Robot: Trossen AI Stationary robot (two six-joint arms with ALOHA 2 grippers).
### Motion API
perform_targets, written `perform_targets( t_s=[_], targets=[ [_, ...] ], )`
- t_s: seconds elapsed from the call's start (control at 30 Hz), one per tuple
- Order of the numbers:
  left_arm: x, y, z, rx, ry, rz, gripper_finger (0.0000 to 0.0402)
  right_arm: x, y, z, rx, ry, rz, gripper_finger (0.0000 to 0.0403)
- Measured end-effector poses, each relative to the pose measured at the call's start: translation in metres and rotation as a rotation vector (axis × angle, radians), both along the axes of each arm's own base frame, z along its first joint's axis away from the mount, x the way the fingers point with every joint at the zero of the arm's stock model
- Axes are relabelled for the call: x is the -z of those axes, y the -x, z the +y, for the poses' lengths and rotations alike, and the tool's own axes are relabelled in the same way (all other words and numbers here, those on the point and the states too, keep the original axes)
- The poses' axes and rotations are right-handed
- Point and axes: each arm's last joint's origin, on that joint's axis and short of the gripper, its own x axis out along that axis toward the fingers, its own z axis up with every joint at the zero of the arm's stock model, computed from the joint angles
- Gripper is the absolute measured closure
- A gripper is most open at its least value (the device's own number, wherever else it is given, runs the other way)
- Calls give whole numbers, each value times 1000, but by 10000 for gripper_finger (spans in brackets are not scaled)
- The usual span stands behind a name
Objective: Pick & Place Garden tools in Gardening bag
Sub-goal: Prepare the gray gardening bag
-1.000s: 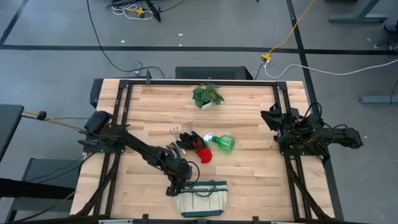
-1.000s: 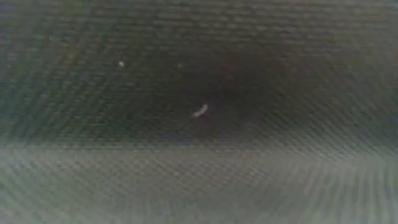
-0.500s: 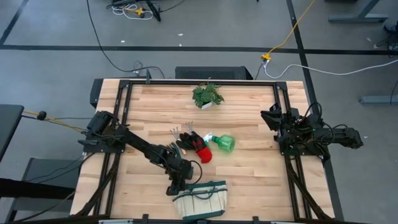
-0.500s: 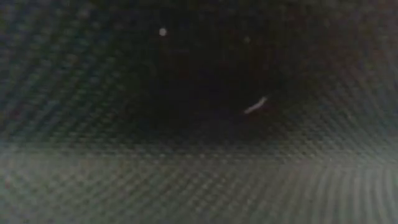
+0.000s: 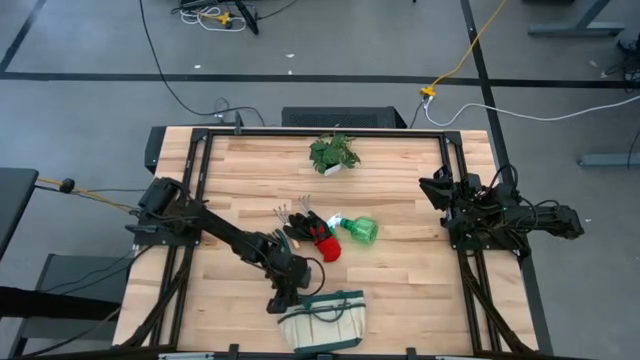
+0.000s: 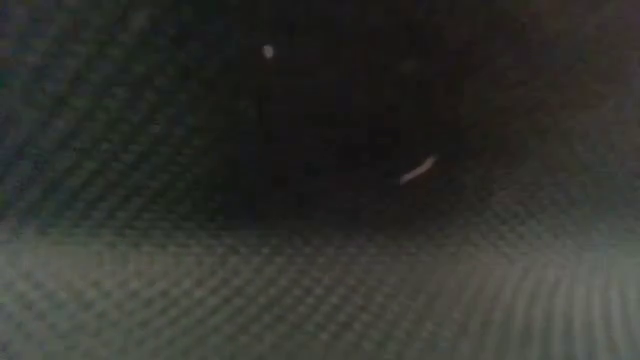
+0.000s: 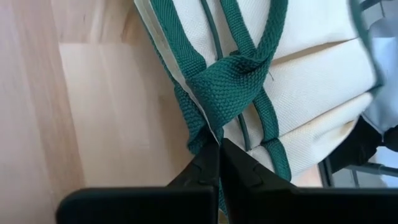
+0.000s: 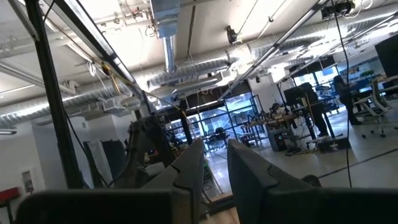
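- Beige canvas gardening bag with dark green trim (image 5: pixel 322 318) sits at the table's near edge.
- Left gripper (image 7: pixel 219 149) is pinched on its green rim edge (image 7: pixel 200 134); pull gently without tipping it.
- Right gripper (image 8: pixel 214 162), slightly parted and empty, waits at the right.

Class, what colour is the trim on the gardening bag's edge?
Dark green, on the beige gardening bag; the left wrist view shows it best.

Left hand (image 7: pixel 219 149) pinched closed, arm outstretched; right arm folded at table edge.
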Motion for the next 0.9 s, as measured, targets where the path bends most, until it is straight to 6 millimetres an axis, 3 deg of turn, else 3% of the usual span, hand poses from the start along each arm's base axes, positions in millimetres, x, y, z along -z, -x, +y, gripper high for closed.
perform_targets(
  t_s=[0.57,0.9],
  targets=[
    [-62,25,17,-103,-212,-58,400,0,0,0,1,-1,1,328],
    [-134,16,7,-76,-529,-92,400,1,0,0,10,-5,11,328]
  ],
)
